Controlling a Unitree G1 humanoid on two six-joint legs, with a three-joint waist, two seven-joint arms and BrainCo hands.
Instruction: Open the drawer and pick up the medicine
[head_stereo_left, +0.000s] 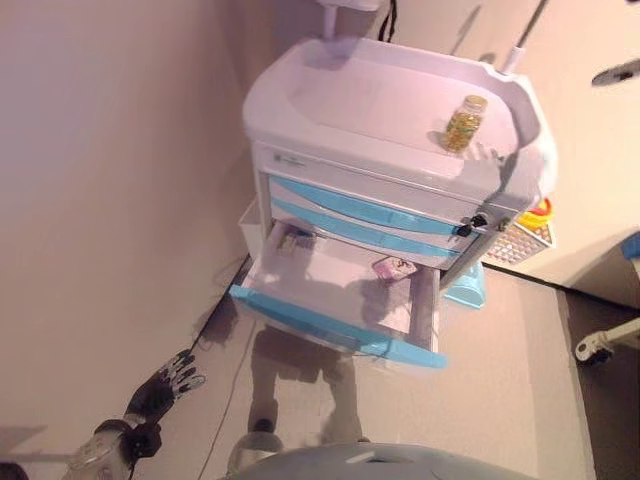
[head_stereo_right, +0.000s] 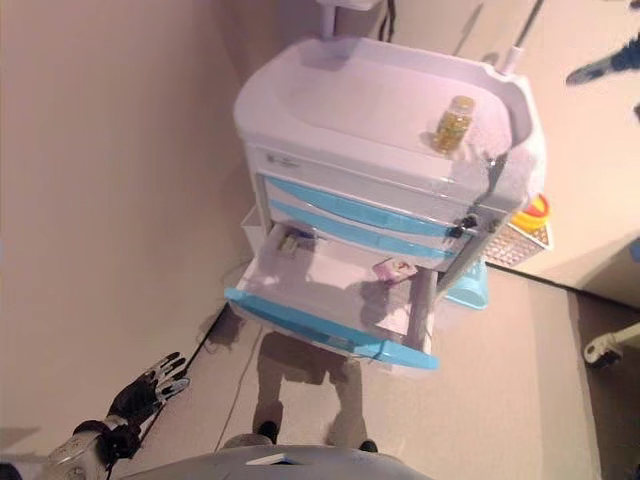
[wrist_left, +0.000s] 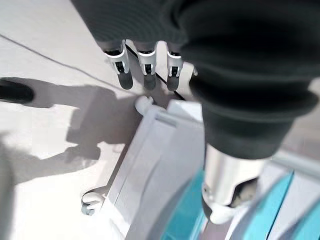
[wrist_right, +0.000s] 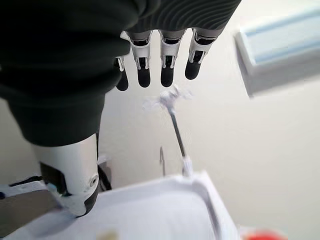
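Note:
A white medical cart (head_stereo_left: 380, 95) with blue drawer fronts stands against the wall. Its lowest drawer (head_stereo_left: 330, 325) is pulled out. Inside lie a small pink-purple medicine box (head_stereo_left: 393, 268) near the right and another small item (head_stereo_left: 297, 238) at the back left. A bottle of yellow pills (head_stereo_left: 464, 123) stands on the cart's top at the right. My left hand (head_stereo_left: 165, 385) hangs low at the lower left, away from the drawer, fingers (wrist_left: 145, 67) straight and holding nothing. My right hand (head_stereo_left: 618, 71) is raised at the upper right beyond the cart, fingers (wrist_right: 167, 70) straight and holding nothing.
A wall runs close along the cart's left side. A mesh basket (head_stereo_left: 525, 238) with a yellow and red item hangs on the cart's right side, and a light blue bin (head_stereo_left: 468, 285) sits under it. A wheeled leg (head_stereo_left: 600, 345) shows on the floor at right.

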